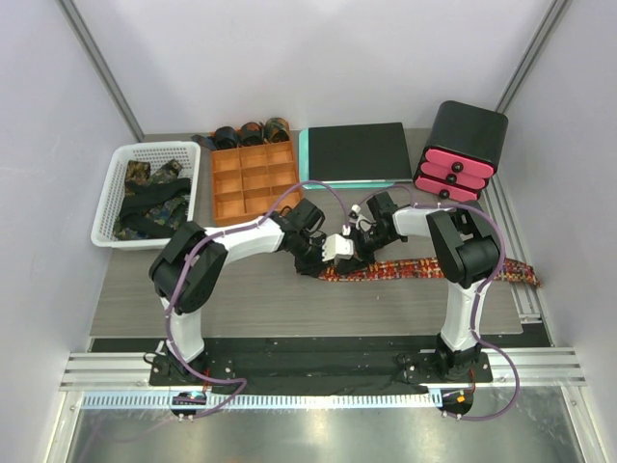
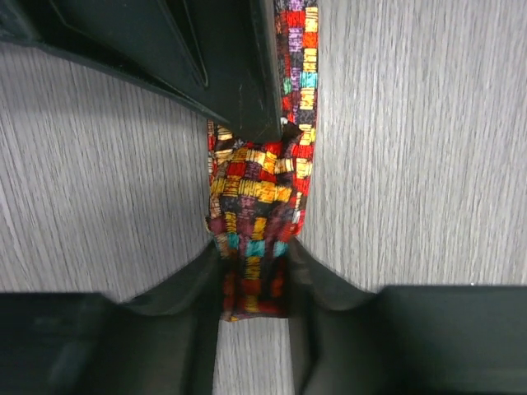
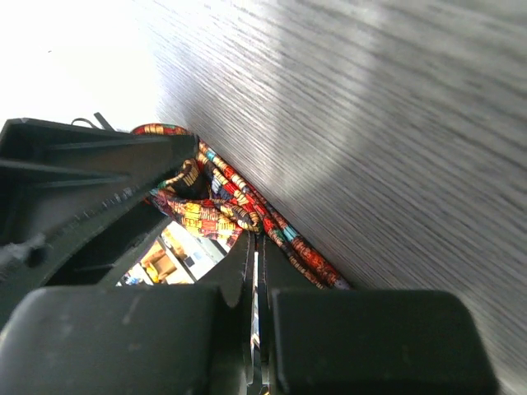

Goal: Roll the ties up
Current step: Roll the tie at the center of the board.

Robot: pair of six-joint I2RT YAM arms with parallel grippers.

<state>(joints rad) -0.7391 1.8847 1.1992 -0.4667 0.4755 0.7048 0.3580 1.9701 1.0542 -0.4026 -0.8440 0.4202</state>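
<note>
Left gripper (image 2: 254,257): partly closed, clamped on one end of the red-orange multicoloured check necktie (image 2: 257,185).
Right gripper (image 3: 254,247): closed; its tip is set against the bunched fold, and whether cloth is nipped cannot be told.
Rolling step: the first turn should be wound tight and square, edges aligned.
Necktie: red, yellow and teal checks; laid across the grey wood-grain table (image 1: 289,299), stretched rightwards, crumpled only at the gripped end.

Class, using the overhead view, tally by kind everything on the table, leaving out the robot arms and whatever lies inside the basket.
White basket: 1
Orange compartment tray: 1
Black drawer unit: 1
Black pad with teal edge: 1
Dark tie rolls: 3
Checked tie, unrolled: 1
Total: 8
</note>
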